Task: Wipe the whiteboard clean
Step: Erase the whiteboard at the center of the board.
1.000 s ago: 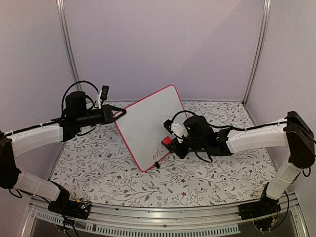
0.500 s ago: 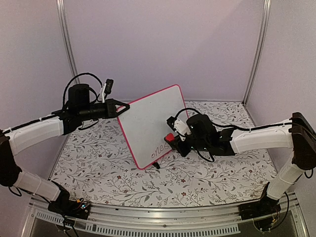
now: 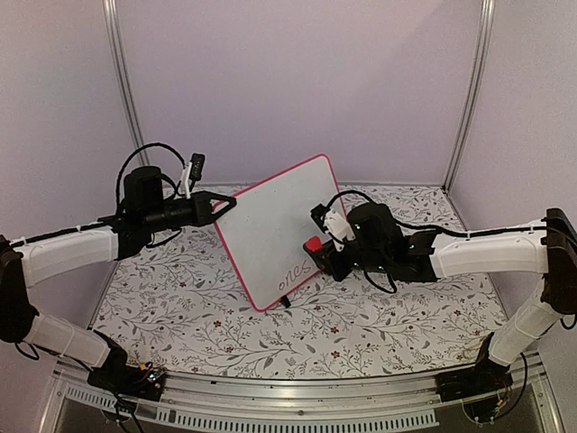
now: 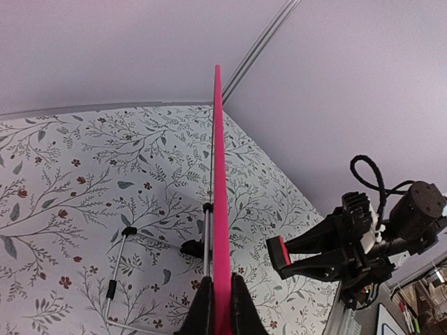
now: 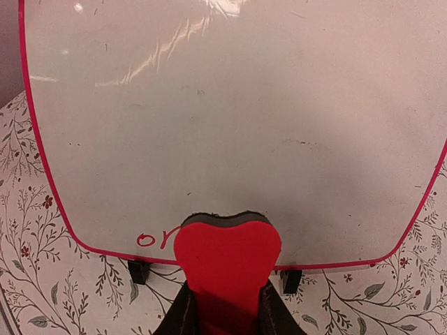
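Pink-red frame and white face mark the whiteboard (image 3: pixel 275 230), which we see tilted on a corner between the two arms, well off the flat of the flowered tablecloth (image 3: pixel 379 325). We find the left gripper (image 3: pixel 225 206) clamped on the board's frame: from the left wrist the rim runs edge-on straight out from between the two fingers, which press it from both sides with no gap. Beyond those jaws and to one side of the rim, a thin wire stand (image 4: pixel 122 279) shows behind the board. The right gripper (image 3: pixel 315 251) is closed on a red eraser (image 3: pixel 313 244), a heart-shaped block with a dark felt layer that sticks out ahead of the fingertips. Directly in front of these jaws lies the board's lower edge, and the eraser's tip overlaps it in the right wrist view. From the left wrist, though, we see a strip of tablecloth between the eraser and the board face, so they look just apart. Red writing (image 3: pixel 295 276) sits on the face just beside the eraser, partly hidden behind it. Two small black feet (image 5: pixel 138 271) hang under the frame on either side of the right jaws. We cannot tell whether the board's lowest corner touches the cloth.
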You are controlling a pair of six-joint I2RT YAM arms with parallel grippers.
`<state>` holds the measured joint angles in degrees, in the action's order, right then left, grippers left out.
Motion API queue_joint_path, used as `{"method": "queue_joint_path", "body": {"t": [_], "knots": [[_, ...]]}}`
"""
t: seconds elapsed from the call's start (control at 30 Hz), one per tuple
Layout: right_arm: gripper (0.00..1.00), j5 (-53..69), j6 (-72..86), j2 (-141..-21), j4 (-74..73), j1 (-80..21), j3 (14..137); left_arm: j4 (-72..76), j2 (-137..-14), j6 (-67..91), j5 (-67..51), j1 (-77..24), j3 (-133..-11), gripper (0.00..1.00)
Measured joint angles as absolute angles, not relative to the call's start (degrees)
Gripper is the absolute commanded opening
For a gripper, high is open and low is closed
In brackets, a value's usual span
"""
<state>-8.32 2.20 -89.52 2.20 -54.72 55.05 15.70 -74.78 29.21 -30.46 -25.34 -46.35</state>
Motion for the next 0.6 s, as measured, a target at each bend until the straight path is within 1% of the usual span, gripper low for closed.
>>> {"method": "queue_joint_path", "body": {"t": [0.2, 0.6], "knots": [[0.23, -6.92, 2.59, -89.76, 0.95, -54.72, 55.44, 18.55, -72.62, 29.32, -29.85, -25.58, -43.27, 0.00], [0.23, -5.26, 2.11, -90.89, -2.07, -55.53, 56.97, 21.23, -72.69, 29.34, -30.44, -25.61, -42.96, 0.00]]}}
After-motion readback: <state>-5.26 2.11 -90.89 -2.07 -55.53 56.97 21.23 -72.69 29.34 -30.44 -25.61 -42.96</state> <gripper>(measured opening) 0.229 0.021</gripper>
